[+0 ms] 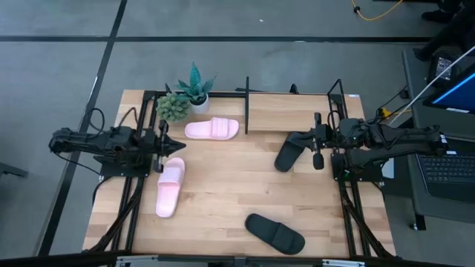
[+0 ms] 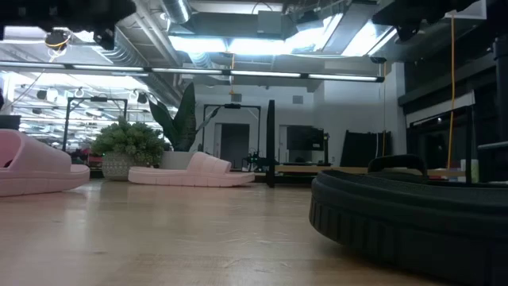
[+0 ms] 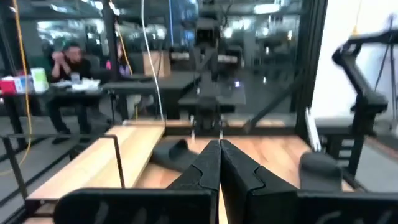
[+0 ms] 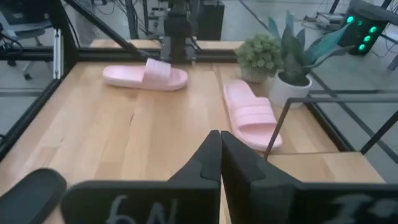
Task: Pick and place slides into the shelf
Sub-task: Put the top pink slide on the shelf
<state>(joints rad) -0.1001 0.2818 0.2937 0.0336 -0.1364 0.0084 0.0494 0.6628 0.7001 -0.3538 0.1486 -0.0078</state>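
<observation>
Two pale pink slides lie sole-down on the table: one (image 1: 212, 129) by the plants, one (image 1: 170, 186) just near of my left gripper (image 1: 180, 144). One black slide (image 1: 275, 233) lies near the table's near edge. The other (image 1: 286, 157) lies just under and near of my right gripper (image 1: 293, 139). The shelf (image 1: 289, 111) stands at the far edge, its wood board bare. Both grippers hover above the table, pointing at each other. The left wrist view shows my left gripper (image 3: 219, 163) shut. In the right wrist view my right gripper (image 4: 220, 155) is likewise shut. Neither touches anything.
Two potted plants (image 1: 185, 100) stand at the far left, beside the shelf's left rod (image 1: 246, 104). Black arm frames (image 1: 137, 185) run along the table's left and right sides. Bare wood (image 1: 230, 178) lies between the slides in the middle. A person sits beyond the table (image 3: 65, 62).
</observation>
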